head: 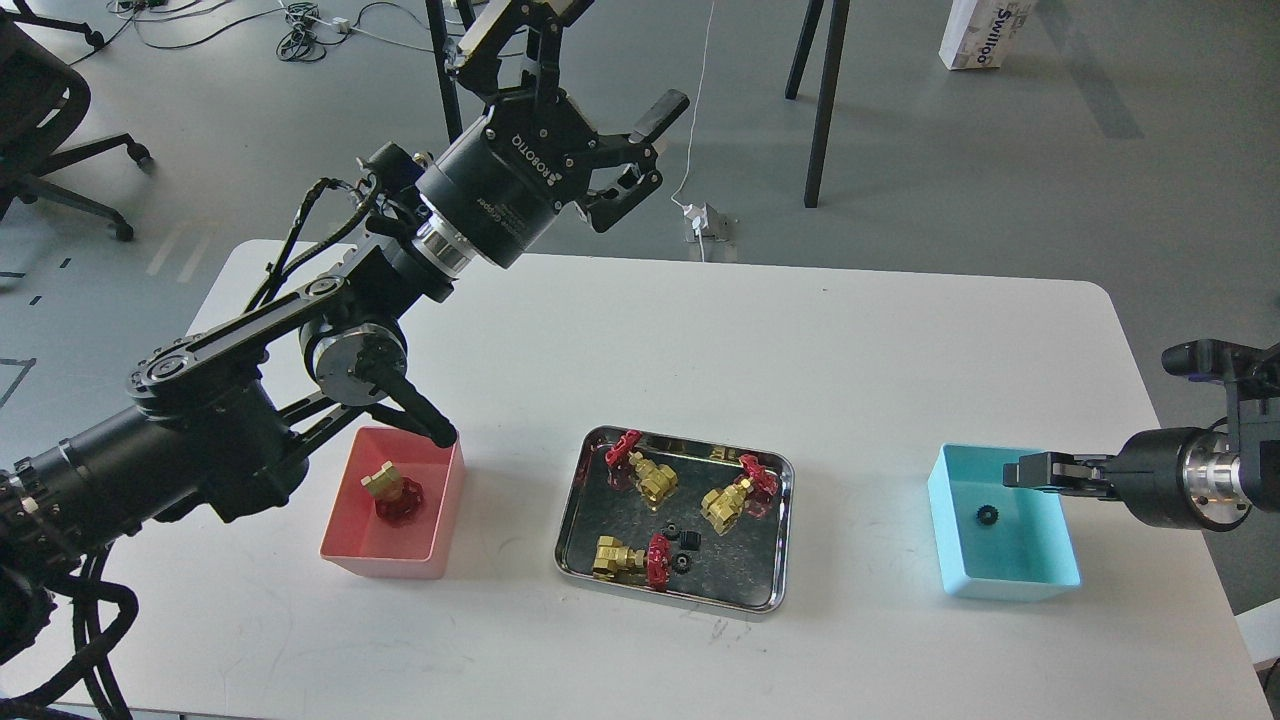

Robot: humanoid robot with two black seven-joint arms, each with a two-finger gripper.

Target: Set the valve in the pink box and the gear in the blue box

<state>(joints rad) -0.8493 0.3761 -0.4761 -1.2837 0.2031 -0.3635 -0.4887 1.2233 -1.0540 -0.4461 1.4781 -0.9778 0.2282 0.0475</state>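
Note:
The pink box (345, 545) stands on the table's left and holds one valve (392, 490) with a red handwheel. The blue box (1010, 583) stands on the right with one black gear (986, 516) lying on its floor. My right gripper (1022, 470) hovers over the blue box's right side, its fingers wide open and holding nothing. My left gripper (600, 80) is open and empty, raised high above the table's far left. A shiny steel tray (572, 515) in the middle holds three valves (645, 475) and small black gears (688, 542).
My left arm's elbow (420, 415) hangs just over the pink box's far rim. Beyond the white table (800, 340) are black stand legs (825, 100), a power strip (705, 218) with cables, a white carton (985, 30) and an office chair (50, 130).

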